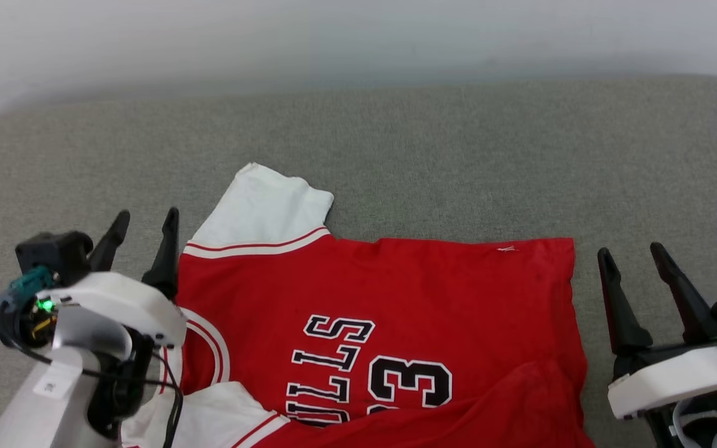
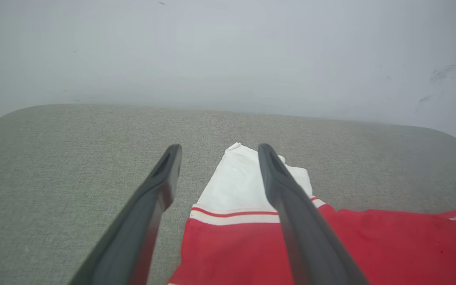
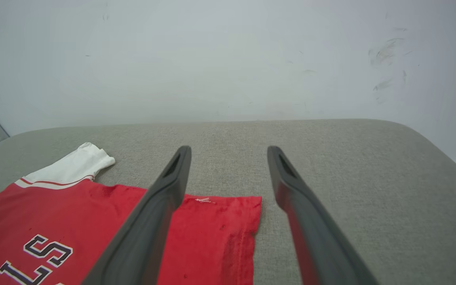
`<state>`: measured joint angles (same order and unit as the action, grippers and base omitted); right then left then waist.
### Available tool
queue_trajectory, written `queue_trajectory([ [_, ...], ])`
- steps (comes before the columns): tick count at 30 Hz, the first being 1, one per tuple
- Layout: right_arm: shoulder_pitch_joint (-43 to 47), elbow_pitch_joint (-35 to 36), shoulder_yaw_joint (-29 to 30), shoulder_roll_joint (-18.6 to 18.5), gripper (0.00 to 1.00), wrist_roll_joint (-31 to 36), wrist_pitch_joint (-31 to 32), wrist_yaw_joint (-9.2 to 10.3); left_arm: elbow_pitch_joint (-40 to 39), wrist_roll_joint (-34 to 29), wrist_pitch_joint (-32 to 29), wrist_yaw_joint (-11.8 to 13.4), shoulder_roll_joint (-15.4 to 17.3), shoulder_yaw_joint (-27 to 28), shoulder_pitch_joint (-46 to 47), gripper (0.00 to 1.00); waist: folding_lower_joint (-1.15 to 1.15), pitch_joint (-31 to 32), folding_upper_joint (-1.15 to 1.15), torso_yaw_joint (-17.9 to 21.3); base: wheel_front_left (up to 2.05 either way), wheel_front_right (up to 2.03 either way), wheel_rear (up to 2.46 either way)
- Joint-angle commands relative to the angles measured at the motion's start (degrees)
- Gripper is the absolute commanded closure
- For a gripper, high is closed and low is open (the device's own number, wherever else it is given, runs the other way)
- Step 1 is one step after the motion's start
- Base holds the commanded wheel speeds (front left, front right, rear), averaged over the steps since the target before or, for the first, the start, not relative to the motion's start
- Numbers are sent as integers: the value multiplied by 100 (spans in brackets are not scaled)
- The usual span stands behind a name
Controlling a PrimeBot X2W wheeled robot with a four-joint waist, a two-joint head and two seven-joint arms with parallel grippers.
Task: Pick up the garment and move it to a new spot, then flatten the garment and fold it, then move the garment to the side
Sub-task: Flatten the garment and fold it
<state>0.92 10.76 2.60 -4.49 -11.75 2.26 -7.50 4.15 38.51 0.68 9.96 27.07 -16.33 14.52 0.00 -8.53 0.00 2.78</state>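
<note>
Garment flattening: grip placement before the fold

Clock bearings are read in the head view, with the dial centred on the garment and 12 o'clock toward the wall [image 1: 333,37].

**Condition.** The garment [image 1: 383,292] lies print-up on the grey padded surface [image 1: 458,155], with its collar toward 9 o'clock and its hem [image 1: 573,298] toward 3 o'clock. One white sleeve [image 1: 265,205] points out to 11 o'clock. Toward 5 o'clock a flap of red cloth [image 1: 520,386] lies doubled over the lower part of the print [image 1: 358,367]. The edge at 6 o'clock runs out of frame.

**Grippers.** The left gripper [image 1: 147,214] sits at 9 o'clock with its jaws spread and nothing held, its inner finger just beside the shoulder seam. The right gripper [image 1: 630,249] stands at 3 o'clock, also spread and empty, just clear of the hem.

**Step in hand.** Flattening appears unfinished, because the doubled flap would carry a crease into any fold.

**Procedure.**
1. Treat the flap at 5 o'clock first. Pinch only its top layer near the hem corner and draw it toward 6 o'clock until the print reads whole.
2. Anchor the collar end with the left gripper while the right pulls. Otherwise the whole garment is likely to slide on the surface.
3. Keep the fingertips low and shallow. A deep pinch may gather both layers.
4. Lay the 11 o'clock sleeve inward before the body is folded.
5. Release only when the cloth rests slack.
</note>
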Motion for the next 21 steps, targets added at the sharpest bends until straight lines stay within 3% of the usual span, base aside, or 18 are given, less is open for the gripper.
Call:
queue_trajectory([
  [1,-158,78,23,42,0,48,21,3,41,-53,36,-45,-4,-2,265,0,0,-452,0,147,0,0,0],
  [9,-617,148,-56,129,0,120,0,3,694,126,-493,-506,111,-58,1640,0,0,-1216,0,480,0,0,0],
  [16,-874,7,-205,162,0,-7,-191,3,1450,664,-1925,-1036,398,-187,2631,0,0,-1578,0,803,0,0,0],
  [21,-910,-195,-240,167,0,-226,-343,3,1904,937,-3100,-1202,718,-311,3084,0,0,-1750,0,986,0,0,0],
])
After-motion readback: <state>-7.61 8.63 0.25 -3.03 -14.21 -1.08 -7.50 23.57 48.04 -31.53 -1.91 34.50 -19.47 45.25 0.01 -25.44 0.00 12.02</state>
